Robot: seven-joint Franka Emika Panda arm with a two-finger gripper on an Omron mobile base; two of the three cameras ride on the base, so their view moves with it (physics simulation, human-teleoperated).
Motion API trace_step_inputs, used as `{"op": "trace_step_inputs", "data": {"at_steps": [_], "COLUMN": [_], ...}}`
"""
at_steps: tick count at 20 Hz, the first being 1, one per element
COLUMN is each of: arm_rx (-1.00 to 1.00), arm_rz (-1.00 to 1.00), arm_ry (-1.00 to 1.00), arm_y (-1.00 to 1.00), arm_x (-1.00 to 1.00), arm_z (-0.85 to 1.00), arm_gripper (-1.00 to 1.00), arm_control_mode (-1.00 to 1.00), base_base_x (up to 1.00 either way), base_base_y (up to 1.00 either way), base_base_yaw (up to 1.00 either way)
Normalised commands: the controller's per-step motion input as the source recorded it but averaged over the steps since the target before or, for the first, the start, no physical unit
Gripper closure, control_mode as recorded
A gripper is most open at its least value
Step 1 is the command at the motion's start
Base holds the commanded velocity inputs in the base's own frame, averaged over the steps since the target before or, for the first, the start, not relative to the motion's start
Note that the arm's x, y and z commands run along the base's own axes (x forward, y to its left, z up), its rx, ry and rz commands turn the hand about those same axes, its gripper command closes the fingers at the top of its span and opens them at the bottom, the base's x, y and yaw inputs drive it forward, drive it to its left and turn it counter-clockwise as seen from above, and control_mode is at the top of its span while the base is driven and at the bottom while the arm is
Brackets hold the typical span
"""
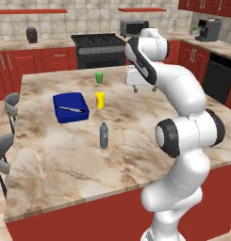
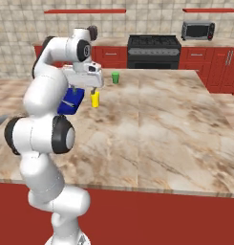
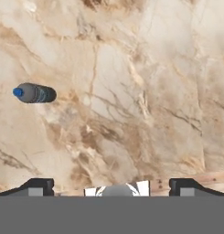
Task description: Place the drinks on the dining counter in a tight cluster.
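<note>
A small grey plastic bottle (image 1: pixel 103 135) with a blue cap stands upright near the middle of the dining counter (image 1: pixel 65 155), a marble-topped island with red sides. In the hand view the bottle (image 3: pixel 34 93) appears at the left, seen from above. My gripper (image 1: pixel 145 89) hangs open over the counter's far right part, well to the right of the bottle and behind it. Nothing sits between its fingers. In the right base view the gripper (image 2: pixel 84 91) points down at the counter (image 2: pixel 161 124), and my arm hides the bottle. The hand view has the gripper (image 3: pixel 113 185) spread wide over bare marble (image 3: pixel 131 91).
A blue tray (image 1: pixel 70 107) holding a utensil lies left of a yellow container (image 1: pixel 100 100); a green cup (image 1: pixel 99 77) stands behind them. Grey stools (image 1: pixel 11 101) line the left side. A stove (image 1: pixel 100 49) and a toaster oven (image 1: pixel 133 27) stand at the back wall.
</note>
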Motion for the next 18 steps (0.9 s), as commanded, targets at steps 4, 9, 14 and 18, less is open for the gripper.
{"op": "trace_step_inputs", "data": {"at_steps": [4, 9, 14, 18], "arm_rx": [0.00, 0.00, 0.00, 0.00], "arm_rz": [-0.04, -0.01, 0.00, 0.00], "arm_ry": [-0.31, -0.02, 0.00, 0.00], "arm_y": [-0.30, -0.31, -0.07, 0.00], "arm_x": [-1.00, -0.82, -0.74, -0.21], "arm_z": [-0.38, 0.46, 0.80, 0.31], "arm_gripper": [-1.00, -1.00, -1.00, -1.00], "arm_control_mode": [-1.00, -1.00, -1.00, -1.00], "base_base_x": [0.00, 0.00, 0.00, 0.00], "base_base_y": [0.00, 0.00, 0.00, 0.00], "base_base_yaw": [0.00, 0.00, 0.00, 0.00]}}
